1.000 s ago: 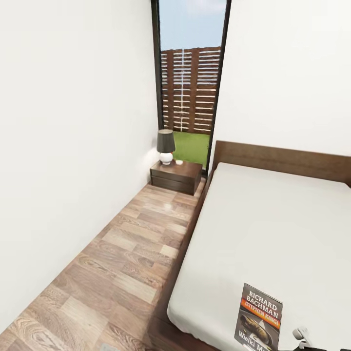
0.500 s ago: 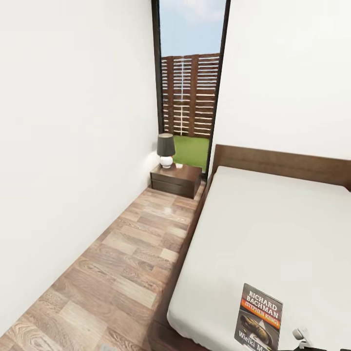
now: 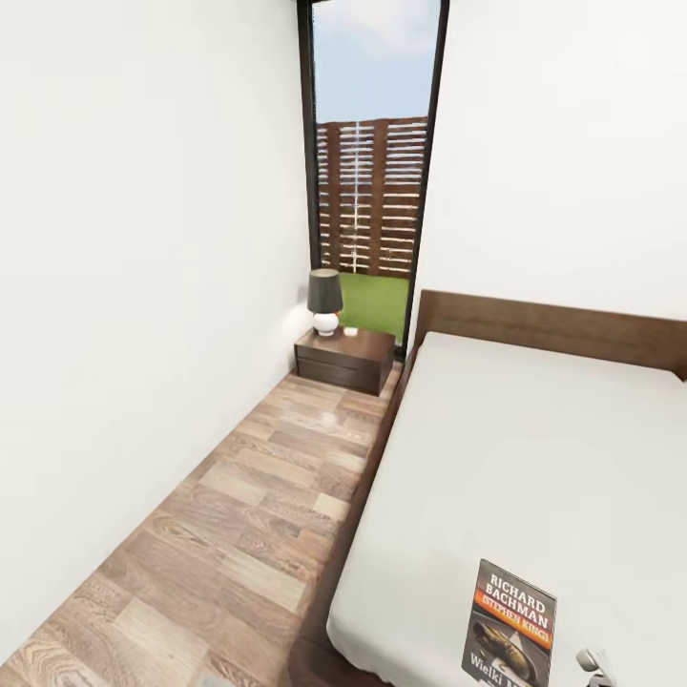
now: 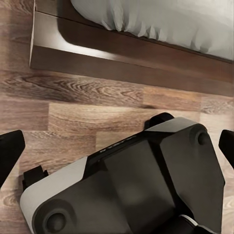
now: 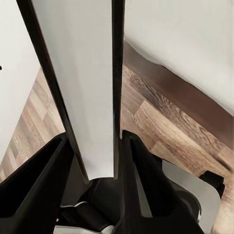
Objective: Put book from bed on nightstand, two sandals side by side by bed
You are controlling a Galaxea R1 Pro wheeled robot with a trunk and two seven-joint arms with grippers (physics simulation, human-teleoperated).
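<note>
The book [image 3: 509, 625], dark grey with an orange band and white lettering, is held up in my right gripper, in front of the light grey bed [image 3: 534, 448] near its foot corner. Far down the aisle, the dark brown nightstand [image 3: 345, 358] stands against the window beside the headboard. The sandals are out of view. My left gripper [image 4: 117, 151] is open, its dark fingertips [image 4: 9, 156] spread wide above my own base and the wood floor, with the bed [image 4: 161, 19] frame just beyond. The right wrist view shows the book's white pages and dark covers between the jaws.
A lamp [image 3: 324, 301] with a dark shade sits on the nightstand. A strip of wood floor [image 3: 239, 515] runs between the white left wall and the bed. A tall window [image 3: 372, 162] shows a slatted fence. A white piece of my arm [image 3: 593, 663] shows beside the book.
The whole head view has shifted slightly, so the camera moved. The book stays in my right gripper.
</note>
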